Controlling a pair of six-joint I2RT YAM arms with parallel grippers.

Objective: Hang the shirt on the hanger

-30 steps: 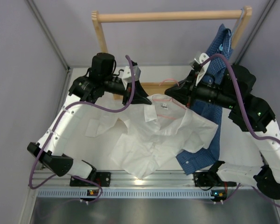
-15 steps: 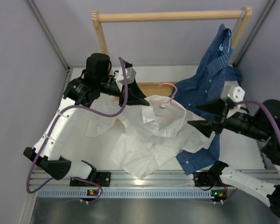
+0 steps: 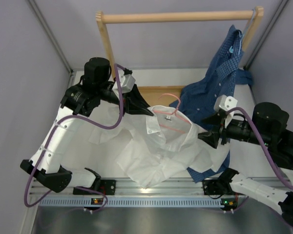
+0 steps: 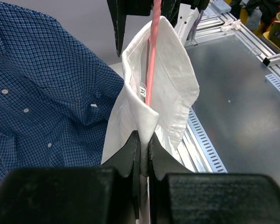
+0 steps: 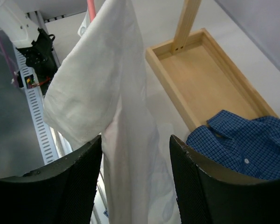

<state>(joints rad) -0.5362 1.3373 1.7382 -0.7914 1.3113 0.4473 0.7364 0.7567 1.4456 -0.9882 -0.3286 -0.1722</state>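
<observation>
A: Locating the shirt (image 3: 158, 148) first.

B: Lying crumpled mid-bench (image 3: 249, 163), and being lifted at the collar together with the hanger (image 3: 167, 111). Reaching with its hem close to the slotted rail (image 3: 136, 201) along the near edge.

A: Checking both grippers.

B: Pinching the collar and the pink wire together in the left gripper (image 4: 143, 135), fingers pressed closed. Holding the right gripper (image 5: 136, 140) spread apart, flanking a hanging white sleeve and clamping nothing.

A: Sizing up room to move.

B: Being hemmed in by grey walls (image 3: 19, 58) left and right, and by the wooden rack (image 3: 176, 18) at the far side. Leaving bare bench left of the white cloth and a strip right of the blue shirt (image 3: 210, 92). Crowding at middle right, with white cloth overlapping blue.

A: Counting, then.

B: Counting two shirts, white and blue checked. Counting two hangers, the pink one and a light blue hanger (image 3: 249, 22) hooking over the rack's bar. Counting two arms, one rack and one wooden tray base (image 5: 205, 79) beneath it.
</observation>
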